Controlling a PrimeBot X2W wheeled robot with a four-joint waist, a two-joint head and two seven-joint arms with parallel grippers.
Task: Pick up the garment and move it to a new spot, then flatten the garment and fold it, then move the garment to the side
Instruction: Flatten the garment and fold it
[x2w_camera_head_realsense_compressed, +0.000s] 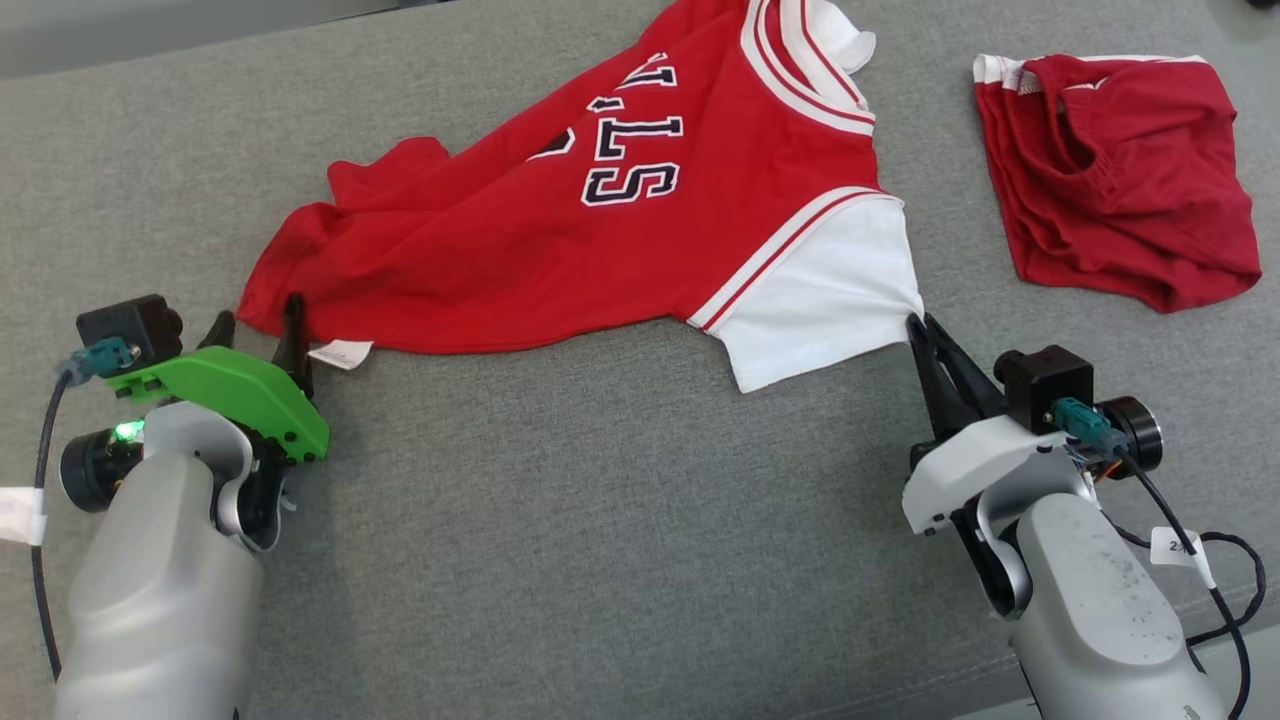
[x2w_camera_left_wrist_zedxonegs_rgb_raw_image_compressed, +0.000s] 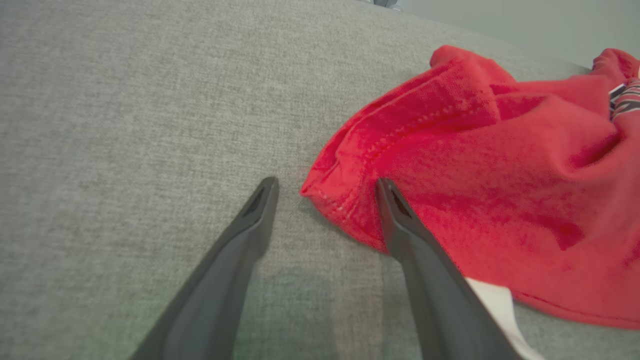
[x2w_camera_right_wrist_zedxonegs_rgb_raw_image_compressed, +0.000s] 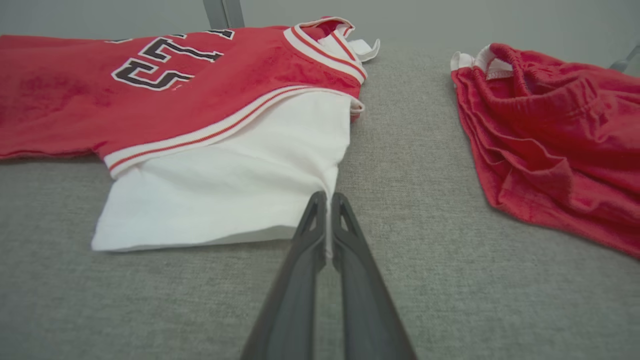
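The red jersey (x2w_camera_head_realsense_compressed: 600, 230) lies spread across the grey fabric surface (x2w_camera_head_realsense_compressed: 600, 520), lettering up, collar toward the far side and hem toward the robot's left. It is laid out but not flat: the hem end is bunched and rumpled, and the body runs at a slant.

The right gripper (x2w_camera_head_realsense_compressed: 918, 325) has its 2 fingers pressed together on the near corner of the white sleeve (x2w_camera_head_realsense_compressed: 820, 300), pinching the cloth there. The left gripper (x2w_camera_head_realsense_compressed: 258, 318) stands with its fingers wide apart at the jersey's hem corner, 1 finger on the bare surface and the other over the red cloth, just beside a small white label (x2w_camera_head_realsense_compressed: 342, 353). It holds nothing.

My reading is that the flattening step is in hand, with 1 corner gripped and the other about to be taken. No fold shows anywhere in the jersey, so folding and the move to the side are both left to do. A pair of red shorts (x2w_camera_head_realsense_compressed: 1110, 170) lies well apart on the right.
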